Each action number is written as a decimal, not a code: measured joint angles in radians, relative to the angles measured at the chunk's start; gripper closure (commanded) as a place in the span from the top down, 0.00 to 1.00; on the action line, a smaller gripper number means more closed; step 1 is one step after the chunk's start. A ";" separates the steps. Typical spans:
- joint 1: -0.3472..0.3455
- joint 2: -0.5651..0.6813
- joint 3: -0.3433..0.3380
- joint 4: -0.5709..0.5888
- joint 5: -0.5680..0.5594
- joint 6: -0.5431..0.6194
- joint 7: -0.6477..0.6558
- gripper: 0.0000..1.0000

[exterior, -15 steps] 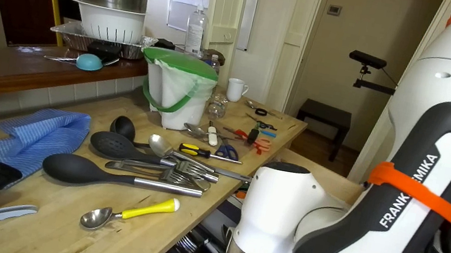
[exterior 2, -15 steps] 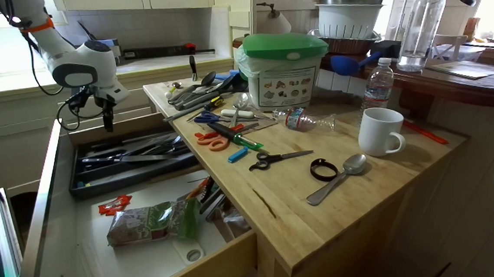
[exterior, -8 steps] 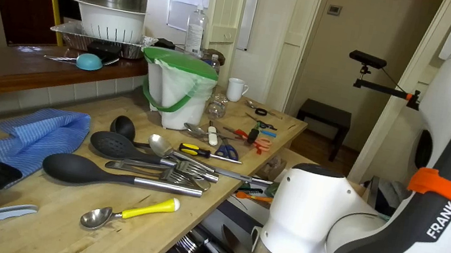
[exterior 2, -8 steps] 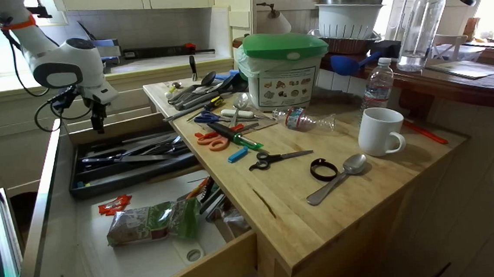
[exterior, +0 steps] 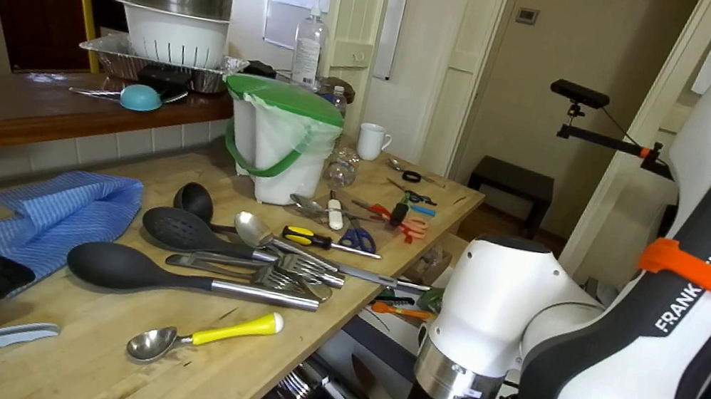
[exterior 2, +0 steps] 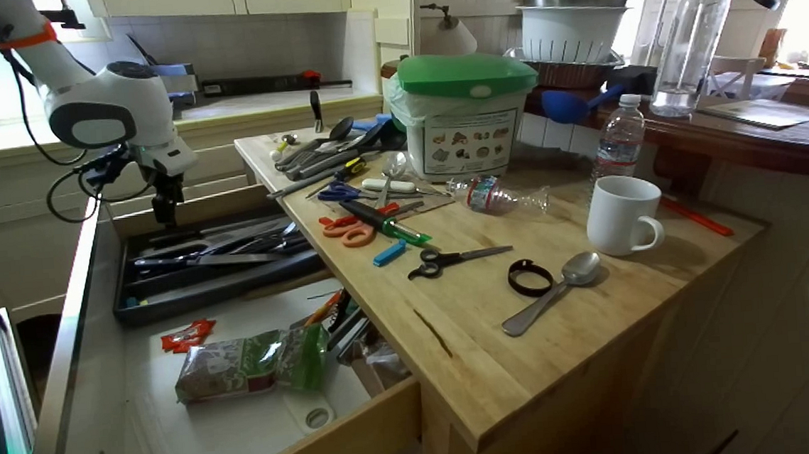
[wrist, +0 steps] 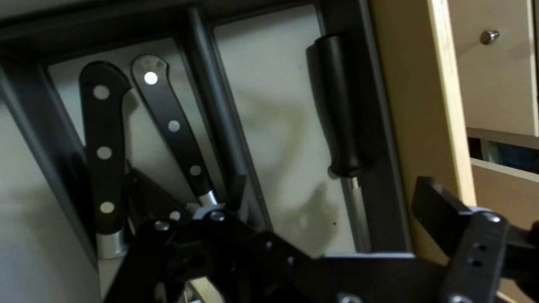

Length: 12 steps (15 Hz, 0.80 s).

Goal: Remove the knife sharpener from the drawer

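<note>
We record: gripper (wrist: 330,189), fingers (wrist: 438,214) spread apart over dark tray (wrist: 46,118); knife sharpener (wrist: 334,109), black-handled metal rod, lying in compartment (wrist: 269,84) beside pale wooden side of drawer (wrist: 421,105); we count three riveted black handles (wrist: 105,176) in next compartment

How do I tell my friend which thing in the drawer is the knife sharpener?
Start at the open drawer, then find its dark tray. Look in the tray's slot beside the drawer's pale wooden wall. The sharpener has a plain black handle on a metal rod, while the black handles next door have shiny round dots.
</note>
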 measured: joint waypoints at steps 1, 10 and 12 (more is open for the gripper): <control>-0.001 0.000 -0.020 0.001 -0.033 -0.010 0.012 0.90; 0.019 0.088 -0.113 0.126 -0.344 -0.070 0.233 0.72; 0.036 0.116 -0.110 0.152 -0.360 -0.069 0.256 0.74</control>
